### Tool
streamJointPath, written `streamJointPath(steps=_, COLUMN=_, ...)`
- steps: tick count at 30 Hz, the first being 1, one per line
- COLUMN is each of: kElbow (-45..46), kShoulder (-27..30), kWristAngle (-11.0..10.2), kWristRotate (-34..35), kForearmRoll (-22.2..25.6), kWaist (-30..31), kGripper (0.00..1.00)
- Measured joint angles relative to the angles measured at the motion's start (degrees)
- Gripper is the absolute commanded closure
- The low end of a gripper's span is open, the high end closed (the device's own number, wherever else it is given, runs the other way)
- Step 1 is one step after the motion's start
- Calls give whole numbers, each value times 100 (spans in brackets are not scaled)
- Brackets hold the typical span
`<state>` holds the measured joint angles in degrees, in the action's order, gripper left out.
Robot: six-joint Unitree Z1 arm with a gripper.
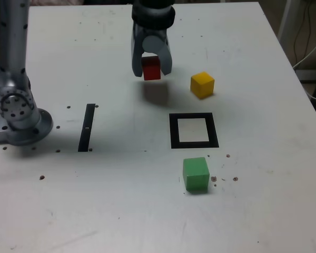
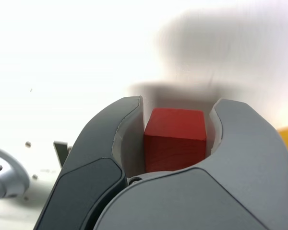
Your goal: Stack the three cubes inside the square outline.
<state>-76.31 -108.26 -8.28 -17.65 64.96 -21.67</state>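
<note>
My gripper (image 1: 151, 69) is shut on the red cube (image 1: 151, 68), which hangs a little above the table at the back, its shadow below it. In the wrist view the red cube (image 2: 175, 139) sits between the two grey jaws of the gripper (image 2: 177, 108). The yellow cube (image 1: 202, 84) rests on the table to the exterior view's right of the gripper. The square outline (image 1: 172, 132), black with a white centre, lies nearer the front, with nothing in it. The green cube (image 1: 195, 174) sits just in front of the outline.
The arm's grey base (image 1: 18, 113) stands at the exterior view's left. A thin black strip (image 1: 87, 127) lies on the white table (image 1: 121, 200) between the base and the outline. A white cable (image 1: 305, 52) hangs beyond the table's right edge.
</note>
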Motion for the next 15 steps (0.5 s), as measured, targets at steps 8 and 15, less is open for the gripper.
streamJointPath(steps=8, kElbow=-94, kShoulder=539, kWristAngle=58, kWristRotate=614, kForearmRoll=384, kWaist=779, kGripper=71)
streamJointPath(steps=15, kElbow=-134, kShoulder=520, kWristAngle=260, kWristRotate=1022, kForearmRoll=403, kWaist=1339, kGripper=71)
